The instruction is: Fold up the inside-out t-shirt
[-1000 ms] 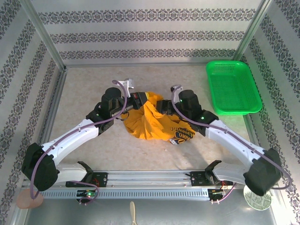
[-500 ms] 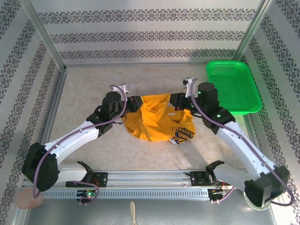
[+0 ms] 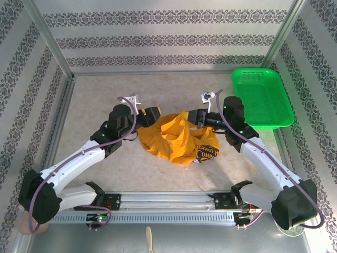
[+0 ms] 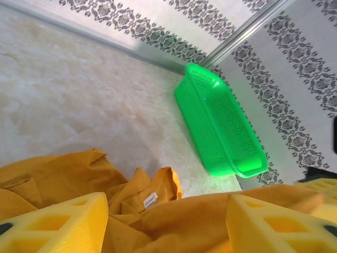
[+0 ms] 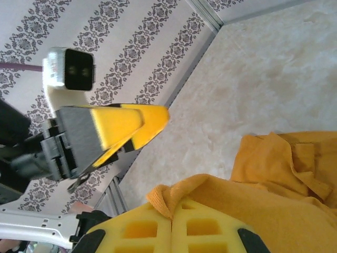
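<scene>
Left hand just let go at t-shirt left edge; right hand clenched on right edge. Fold not started.

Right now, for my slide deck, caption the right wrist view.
Right gripper shut on a fold of the orange t-shirt, pale table beyond.

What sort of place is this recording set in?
Probably a lab robot cell rather than a home: patterned wall panels in a metal frame box in a marbled table, and a rail at its near edge carries two robot arms working a t-shirt.
</scene>
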Motion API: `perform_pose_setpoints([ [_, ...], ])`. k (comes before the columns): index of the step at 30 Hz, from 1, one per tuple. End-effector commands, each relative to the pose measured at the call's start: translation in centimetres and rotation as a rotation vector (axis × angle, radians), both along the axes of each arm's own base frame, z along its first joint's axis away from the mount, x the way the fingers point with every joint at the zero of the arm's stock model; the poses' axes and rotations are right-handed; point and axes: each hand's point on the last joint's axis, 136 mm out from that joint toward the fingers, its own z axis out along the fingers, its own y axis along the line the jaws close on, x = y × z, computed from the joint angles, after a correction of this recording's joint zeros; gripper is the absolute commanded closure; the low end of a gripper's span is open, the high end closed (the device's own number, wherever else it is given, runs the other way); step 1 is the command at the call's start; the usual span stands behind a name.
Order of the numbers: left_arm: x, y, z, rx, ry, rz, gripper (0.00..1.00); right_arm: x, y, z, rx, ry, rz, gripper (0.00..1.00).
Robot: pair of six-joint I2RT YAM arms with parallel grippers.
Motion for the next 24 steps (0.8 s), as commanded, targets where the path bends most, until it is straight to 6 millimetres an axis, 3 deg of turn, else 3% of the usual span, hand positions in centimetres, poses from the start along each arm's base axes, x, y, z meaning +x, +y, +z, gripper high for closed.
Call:
perform_pose_setpoints([
  [1, -1.8, 0.1, -1.6, 0.030, 0.039, 0.054, 0.41, 0.1, -0.3, 1.0, 0.024, -0.048, -0.018, 1.00],
  [8, -3.9, -0.6, -3.5, 0.030, 0.116, 0.213, 0.46, 0.3, -0.7, 0.1, 0.021, -0.032, -0.048, 1.00],
  [14, -3.2, -2.3, -5.5, 0.093, 0.204, 0.226, 0.48, 0.2, -0.8, 0.0, 0.024, -0.032, -0.057, 1.00],
  [24, -2.2, -3.3, -7.6, 0.155, 0.259, 0.251, 0.53, 0.2, -0.9, -0.1, 0.034, -0.031, -0.062, 1.00],
])
